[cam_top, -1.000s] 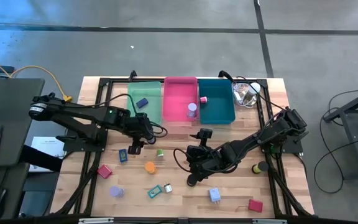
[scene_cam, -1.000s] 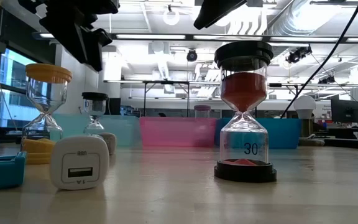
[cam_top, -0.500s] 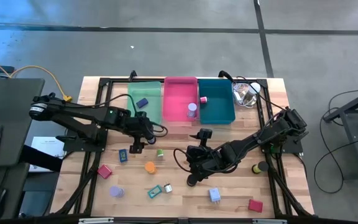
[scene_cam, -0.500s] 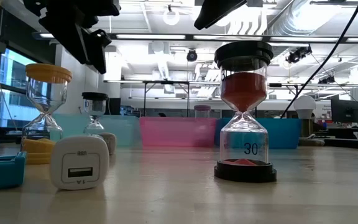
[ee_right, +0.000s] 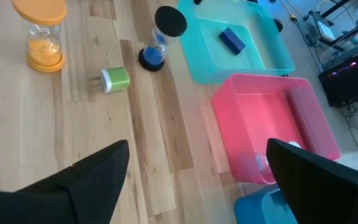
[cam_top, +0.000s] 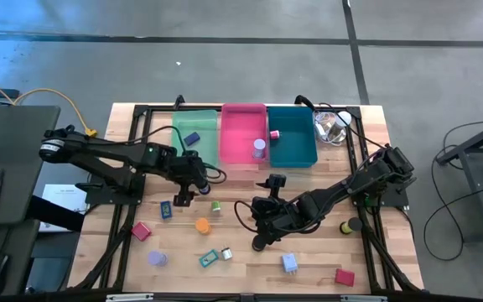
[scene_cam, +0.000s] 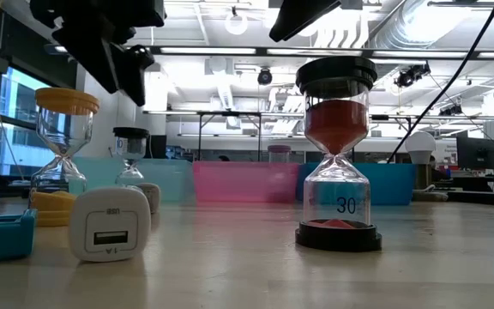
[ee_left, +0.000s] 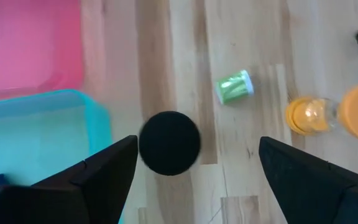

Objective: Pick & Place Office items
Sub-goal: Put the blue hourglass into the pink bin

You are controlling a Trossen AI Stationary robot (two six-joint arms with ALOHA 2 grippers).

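My left gripper [cam_top: 184, 196] hovers open beside the green tray [cam_top: 193, 127]. In the left wrist view its fingers [ee_left: 92, 186] stand on either side of a black-capped hourglass [ee_left: 169, 143] without touching it. That hourglass stands upright on the table [cam_top: 200, 190]. My right gripper [cam_top: 255, 211] waits open above mid-table. A green charger [ee_left: 234, 87], an orange hourglass [ee_right: 40, 31] and a red-sand hourglass [scene_cam: 337, 154] rest on the wood. A blue block [ee_right: 232, 38] lies in the green tray.
Pink tray [cam_top: 243, 134] and teal tray [cam_top: 293, 138] sit side by side at the far edge, next to a clear plastic lump [cam_top: 332, 126]. A red block [cam_top: 141, 231], purple cylinder [cam_top: 157, 257], white charger [scene_cam: 110, 225] and blue charger [cam_top: 289, 262] lie toward the near edge.
In the low view my left gripper has crept slightly lower over the black-capped hourglass, staying open. Nothing on the table has moved.
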